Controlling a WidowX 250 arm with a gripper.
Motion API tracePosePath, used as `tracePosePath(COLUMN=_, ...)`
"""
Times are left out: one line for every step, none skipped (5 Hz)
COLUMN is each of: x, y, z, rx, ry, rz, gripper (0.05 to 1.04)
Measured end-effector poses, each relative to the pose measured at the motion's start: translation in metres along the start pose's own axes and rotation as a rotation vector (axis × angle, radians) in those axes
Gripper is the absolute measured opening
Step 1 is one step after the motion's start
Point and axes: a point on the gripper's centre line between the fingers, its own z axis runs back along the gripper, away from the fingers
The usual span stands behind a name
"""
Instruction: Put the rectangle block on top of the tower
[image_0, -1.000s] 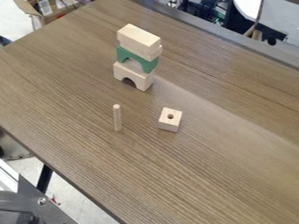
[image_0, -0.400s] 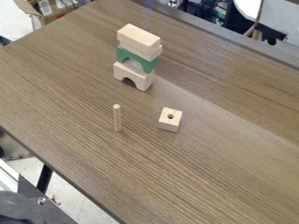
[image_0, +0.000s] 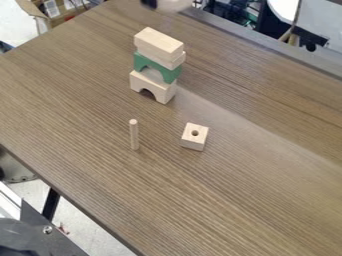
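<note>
The tower stands toward the upper left of the table. A pale rectangular block (image_0: 158, 43) lies flat as its top piece. Directly beneath, a second pale piece (image_0: 175, 61) peeks out, slightly offset to the right. That piece rests on a green arch (image_0: 141, 62), and a pale arch (image_0: 161, 92) forms the base, its opening facing the lower left.
A thin wooden peg (image_0: 134, 135) stands below the tower, with a pale block with a hole (image_0: 194, 137) to its right. Dark metal equipment (image_0: 40, 235) fills the lower left corner, beyond the table's edge (image_0: 73, 202). A blurred dark and pale shape is at the top edge; cannot tell what.
A blurred dark and pale shape has come in at the top edge, above the tower. The dark part in the lower left corner has shifted downward. Tower, peg and holed block have kept their places.
</note>
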Motion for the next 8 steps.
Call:
tracePosePath(x=-0.004, y=0.013, z=0.017, rx=-0.064, ry=-0.05, rz=-0.007, gripper=0.567)
tracePosePath(x=-0.004, y=0.032, z=0.022, rx=-0.11, ry=-0.074, rz=-0.005, gripper=0.567)
tracePosePath(x=-0.003, y=0.036, z=0.027, rx=-0.128, ry=-0.095, rz=-0.009, gripper=0.567)
tracePosePath(x=-0.001, y=0.036, z=0.021, rx=-0.122, ry=-0.123, rz=-0.005, gripper=0.567)
tracePosePath(x=0.0, y=0.036, z=0.018, rx=-0.126, ry=-0.143, rz=0.004, gripper=0.567)
tracePosePath(x=-0.004, y=0.035, z=0.013, rx=-0.118, ry=-0.143, rz=0.006, gripper=0.567)
tracePosePath(x=-0.008, y=0.038, z=0.007, rx=-0.107, ry=-0.136, rz=0.012, gripper=0.567)
tracePosePath(x=-0.012, y=0.041, z=0.014, rx=-0.127, ry=-0.152, rz=0.015, gripper=0.567)
